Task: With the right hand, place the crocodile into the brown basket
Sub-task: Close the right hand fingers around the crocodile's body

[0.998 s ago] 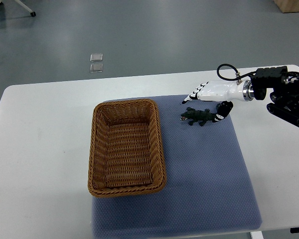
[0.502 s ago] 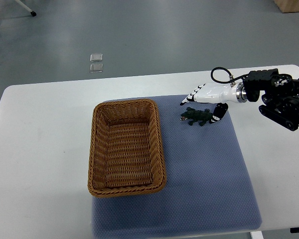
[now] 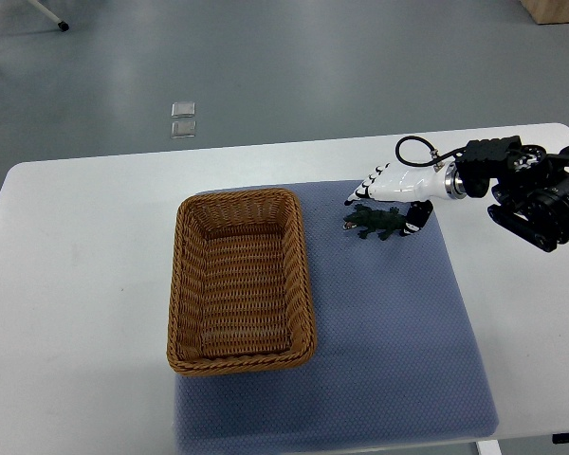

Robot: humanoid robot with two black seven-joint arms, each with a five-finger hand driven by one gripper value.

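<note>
A: Where is the crocodile (image 3: 372, 223)?
B: Lying on the blue mat (image 3: 389, 322), directly under the right hand (image 3: 396, 190), which reaches in from the right edge. Its tail end sits against the hand's dark thumb; the white fingers (image 3: 365, 186) stretch out just beyond its back.

A: Is the hand gripping it?
B: No. The fingers look fairly straight and the thumb is down beside the toy, but they don't pinch it.

A: And the brown basket (image 3: 240, 282)?
B: Off to the hand's left, past the fingertips, on the mat's left edge, apart from the crocodile. Most of it rests on the blue mat
</note>
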